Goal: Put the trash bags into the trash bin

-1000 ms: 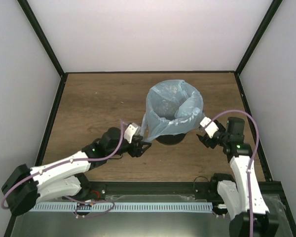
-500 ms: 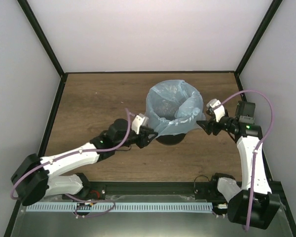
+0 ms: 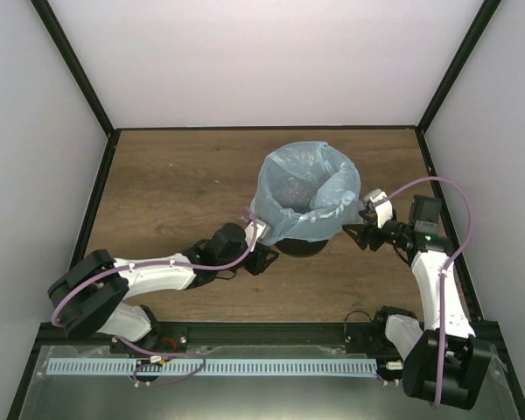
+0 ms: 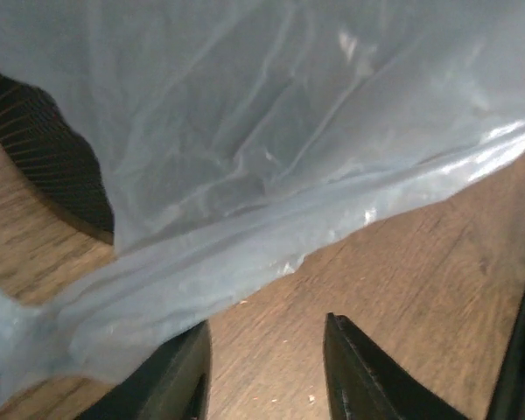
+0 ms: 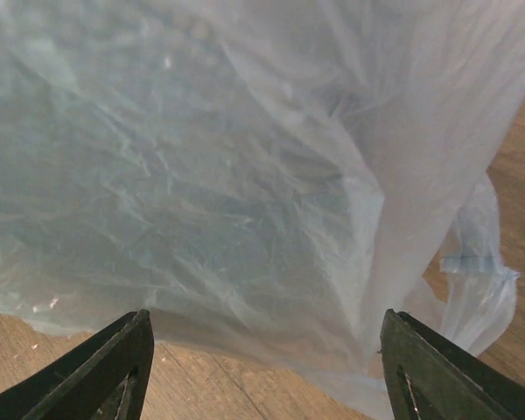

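The light-blue trash bag (image 3: 308,197) lines the black wire-mesh trash bin (image 3: 303,248) and drapes over its rim, hiding most of the mesh. My left gripper (image 3: 269,255) is open, low at the bin's near-left foot. In the left wrist view the bag's hanging hem (image 4: 271,184) lies just beyond and over my left finger (image 4: 171,376), with mesh (image 4: 44,144) showing at the left. My right gripper (image 3: 353,234) is open wide at the bin's right side. In the right wrist view the bag (image 5: 245,166) fills the frame just ahead of my open gripper (image 5: 267,367).
The bin stands on a brown wooden tabletop (image 3: 175,184) framed by a black border, with white walls on three sides. A loose flap of the bag (image 5: 481,297) hangs at the right in the right wrist view.
My left arm has stretched right and dropped lower, reaching the bin's foot under the bag's hem. My right gripper rose to the bag's right side, then eased down towards it.
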Robot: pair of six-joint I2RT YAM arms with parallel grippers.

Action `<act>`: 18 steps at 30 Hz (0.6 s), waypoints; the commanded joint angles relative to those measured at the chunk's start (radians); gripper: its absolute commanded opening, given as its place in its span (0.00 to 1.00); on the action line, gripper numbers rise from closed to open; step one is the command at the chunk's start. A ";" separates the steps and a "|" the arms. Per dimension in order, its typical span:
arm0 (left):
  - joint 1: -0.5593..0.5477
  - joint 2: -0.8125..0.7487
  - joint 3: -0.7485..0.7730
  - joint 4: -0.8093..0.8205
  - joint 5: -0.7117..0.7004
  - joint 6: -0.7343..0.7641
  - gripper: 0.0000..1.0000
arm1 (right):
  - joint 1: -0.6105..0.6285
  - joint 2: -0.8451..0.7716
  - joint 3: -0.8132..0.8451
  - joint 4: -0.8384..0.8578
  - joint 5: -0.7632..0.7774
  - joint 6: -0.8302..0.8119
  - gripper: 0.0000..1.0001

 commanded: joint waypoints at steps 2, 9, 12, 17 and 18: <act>-0.002 -0.048 -0.034 -0.035 -0.012 0.038 0.47 | -0.006 -0.035 0.050 0.000 0.018 0.011 0.73; 0.000 -0.377 -0.105 -0.156 0.032 0.052 0.71 | -0.042 -0.041 0.158 -0.137 -0.009 -0.028 0.80; 0.029 -0.477 -0.106 -0.204 -0.052 -0.018 0.77 | -0.062 -0.013 0.154 -0.102 0.053 -0.044 0.81; 0.199 -0.498 -0.122 -0.250 -0.110 -0.165 0.77 | -0.198 0.139 0.198 -0.050 0.042 0.030 0.75; 0.233 -0.487 -0.127 -0.232 -0.088 -0.178 0.77 | -0.203 0.167 0.204 -0.026 0.067 0.078 0.74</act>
